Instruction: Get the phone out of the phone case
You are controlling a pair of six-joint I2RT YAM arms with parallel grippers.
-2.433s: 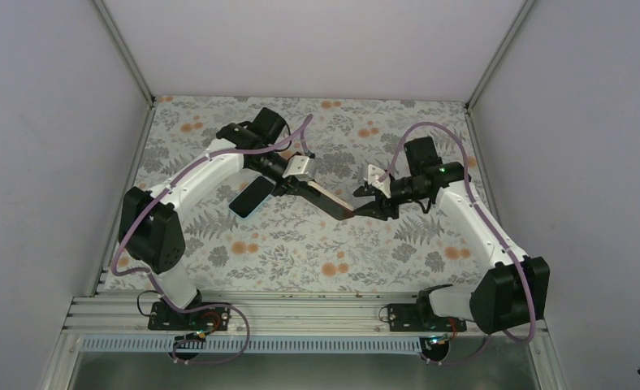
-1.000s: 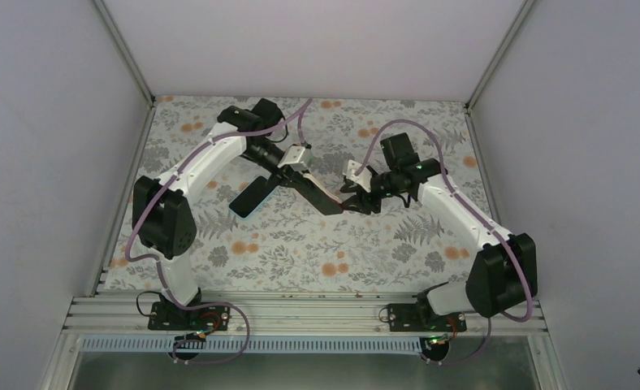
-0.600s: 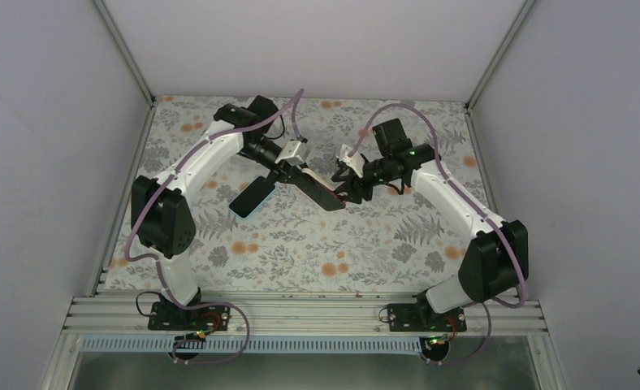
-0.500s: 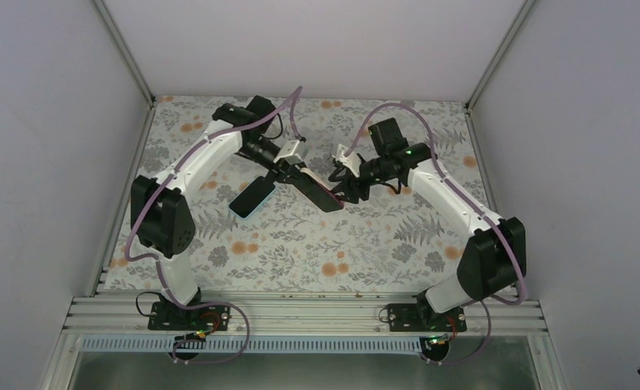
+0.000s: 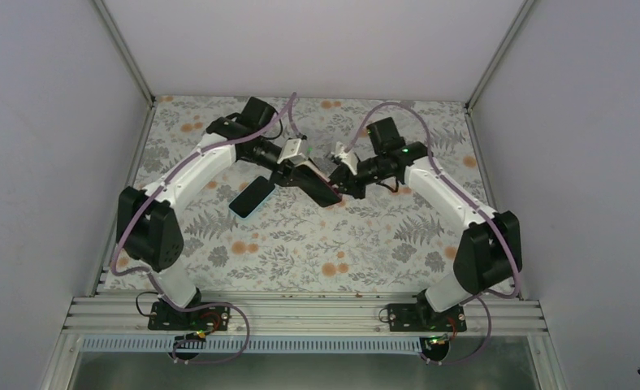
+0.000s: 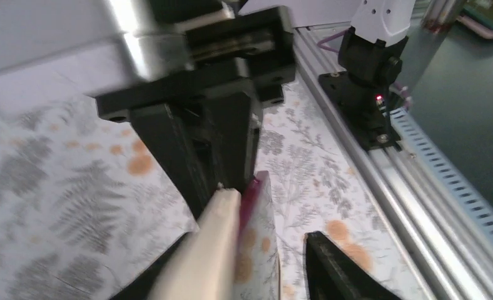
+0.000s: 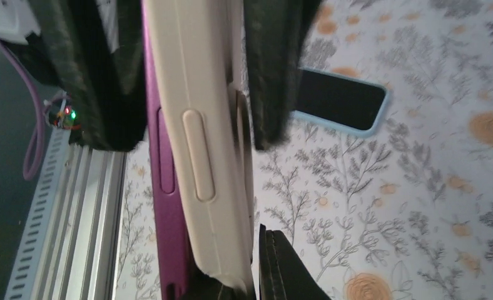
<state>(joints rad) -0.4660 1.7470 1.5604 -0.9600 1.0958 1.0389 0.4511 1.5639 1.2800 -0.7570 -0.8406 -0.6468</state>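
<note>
A purple phone (image 7: 161, 187) sits in a cream case (image 7: 197, 137) and is held in the air between both grippers above the middle of the table (image 5: 321, 190). My left gripper (image 5: 301, 172) is opening at its upper-left end. In the left wrist view (image 6: 249, 242) the case (image 6: 209, 250) lies against one finger, while the other fingertip (image 6: 322, 259) stands slightly off the glossy face. My right gripper (image 5: 340, 185) is shut on the lower-right end, with one finger (image 7: 288, 269) against the case. The purple edge shows beside the case's side.
A second phone with a black screen and light blue case (image 5: 252, 197) lies flat on the floral table left of the grippers; it also shows in the right wrist view (image 7: 339, 100). The aluminium rail (image 5: 300, 313) runs along the near edge. Grey walls stand on three sides.
My left gripper has carried the cased phone up and left toward the back of the table. The right arm has reached further in, and the phone now looks shorter and steeper.
</note>
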